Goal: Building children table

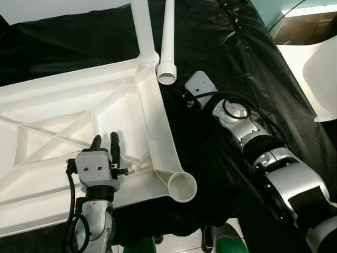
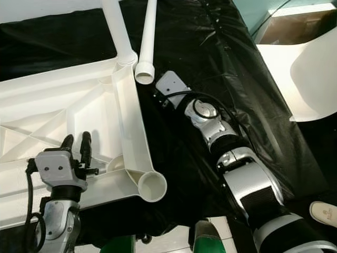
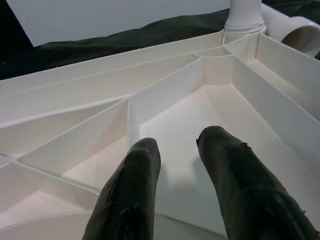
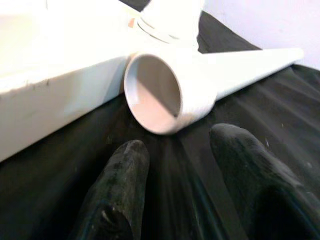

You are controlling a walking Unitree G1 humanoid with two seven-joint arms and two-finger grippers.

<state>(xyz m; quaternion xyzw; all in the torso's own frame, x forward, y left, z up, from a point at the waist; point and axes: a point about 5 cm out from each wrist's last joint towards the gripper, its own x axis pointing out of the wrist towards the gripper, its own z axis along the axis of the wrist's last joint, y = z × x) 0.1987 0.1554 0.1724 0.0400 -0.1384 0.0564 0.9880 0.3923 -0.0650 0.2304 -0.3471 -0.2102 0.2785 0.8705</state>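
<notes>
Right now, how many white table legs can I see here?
2. One leg stands plugged into the far corner socket of the upturned tabletop. The other, loose leg lies on the black sheet beside it, just ahead of the right gripper. Others may lie outside view.

Upturned tabletop cut off at the left edge, far ends of both the fitted leg and the loose leg lost past the top. Right hand hidden behind its own wrist housing from the head views. White curved piece cropped at the right edge, too partial to identify.
</notes>
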